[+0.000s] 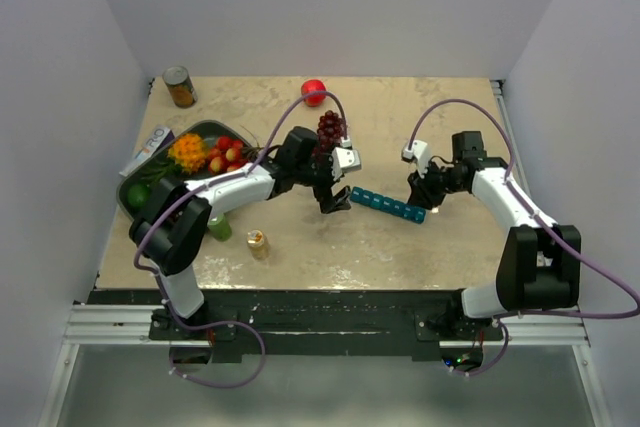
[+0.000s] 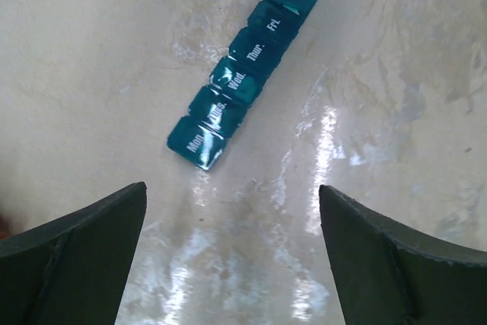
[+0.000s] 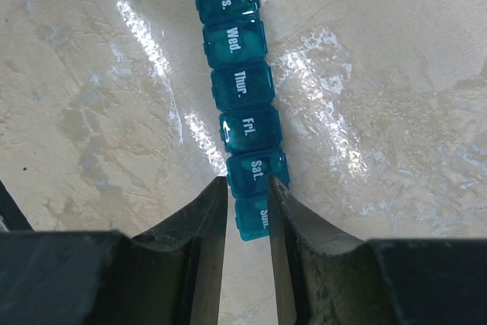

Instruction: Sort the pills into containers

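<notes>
The teal pill organiser [image 1: 388, 205] lies flat on the pale mottled table [image 1: 450, 117], near the middle, between the two arms. In the top view it runs at a slight slant, one end towards the left gripper [image 1: 328, 202] and the other at the right gripper [image 1: 426, 199].

In the right wrist view, the right gripper [image 3: 247, 184] hovers part open above the "Sun." end of the organiser [image 3: 240, 89]. Its dark fingers are held clear above the last compartment and reach up beside "Sat."

The left gripper [image 2: 232, 195] is spread wide and holds nothing. In its wrist view the "Mon." end of the organiser [image 2: 247, 58] lies just beyond the gap between the fingers, clear of both.

The organiser is one straight row of small square compartments in glossy, translucent teal plastic. White lettering reads Mon., Tues., Wed., Thur., Fri., Sat. and Sun. in order. The lids that show lie down flat.
</notes>
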Controlling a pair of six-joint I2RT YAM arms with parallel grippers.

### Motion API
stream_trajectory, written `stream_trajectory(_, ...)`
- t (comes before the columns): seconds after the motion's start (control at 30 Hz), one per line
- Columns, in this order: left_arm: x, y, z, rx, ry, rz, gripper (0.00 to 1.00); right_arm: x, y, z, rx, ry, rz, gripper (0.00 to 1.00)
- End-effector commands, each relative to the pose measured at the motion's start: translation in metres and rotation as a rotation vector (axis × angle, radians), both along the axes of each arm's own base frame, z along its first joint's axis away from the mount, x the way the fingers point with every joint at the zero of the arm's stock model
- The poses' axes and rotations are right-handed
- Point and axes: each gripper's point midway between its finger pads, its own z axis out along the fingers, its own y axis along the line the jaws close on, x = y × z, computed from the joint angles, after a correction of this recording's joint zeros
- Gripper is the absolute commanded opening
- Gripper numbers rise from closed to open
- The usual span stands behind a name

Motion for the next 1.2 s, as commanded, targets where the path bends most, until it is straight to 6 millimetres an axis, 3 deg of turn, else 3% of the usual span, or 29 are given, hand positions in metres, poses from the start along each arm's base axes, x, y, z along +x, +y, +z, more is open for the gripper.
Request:
stream_trajectory(0.0, 0.019, -0.009, 0.016, 0.000, -0.428, -0.241, 0.99, 0.005, 0.005, 0.019, 0.055, -0.038, 0.026, 0.32)
stream_trajectory(0.07, 0.024, -0.011, 0.009, 0.038, -0.511, -0.327, 0.99, 0.003, 0.007, 0.020, 0.064, -0.036, 0.032, 0.32)
stream_trajectory(0.1, 0.019, -0.006, -0.010, 0.078, -0.476, -0.364, 0.99, 0.003, 0.008, 0.021, 0.067, -0.036, 0.036, 0.32)
stream_trajectory(0.17, 0.023, -0.012, -0.011, 0.086, -0.530, -0.430, 0.99, 0.002, 0.008, 0.022, 0.072, -0.036, 0.039, 0.32)
stream_trajectory(0.2, 0.024, -0.012, -0.023, 0.102, -0.514, -0.446, 0.99, 0.002, 0.009, 0.022, 0.073, -0.034, 0.042, 0.32)
stream_trajectory(0.23, 0.027, -0.018, -0.018, 0.089, -0.540, -0.469, 0.99, 0.002, 0.009, 0.023, 0.074, -0.038, 0.044, 0.32)
stream_trajectory(0.4, 0.036, -0.029, -0.038, 0.115, -0.511, -0.509, 0.98, 0.002, 0.002, 0.025, 0.084, -0.043, 0.026, 0.32)
stream_trajectory(0.47, 0.043, -0.035, -0.037, 0.116, -0.511, -0.499, 0.98, 0.001, 0.002, 0.025, 0.087, -0.041, 0.028, 0.32)
stream_trajectory(0.73, 0.035, -0.051, -0.066, 0.149, -0.443, -0.527, 0.95, -0.001, -0.002, 0.025, 0.102, -0.033, 0.023, 0.32)
stream_trajectory(0.77, 0.034, -0.053, -0.067, 0.151, -0.444, -0.530, 0.93, -0.001, -0.003, 0.025, 0.104, -0.032, 0.017, 0.32)
stream_trajectory(0.87, 0.035, -0.056, -0.069, 0.161, -0.442, -0.508, 0.70, -0.001, -0.004, 0.024, 0.114, -0.024, 0.015, 0.32)
stream_trajectory(1.03, 0.032, -0.056, -0.074, 0.181, -0.427, -0.498, 0.63, -0.001, -0.004, 0.021, 0.121, -0.005, 0.005, 0.32)
stream_trajectory(1.17, 0.030, -0.055, -0.077, 0.198, -0.422, -0.493, 0.49, -0.002, 0.001, 0.017, 0.155, 0.036, 0.004, 0.32)
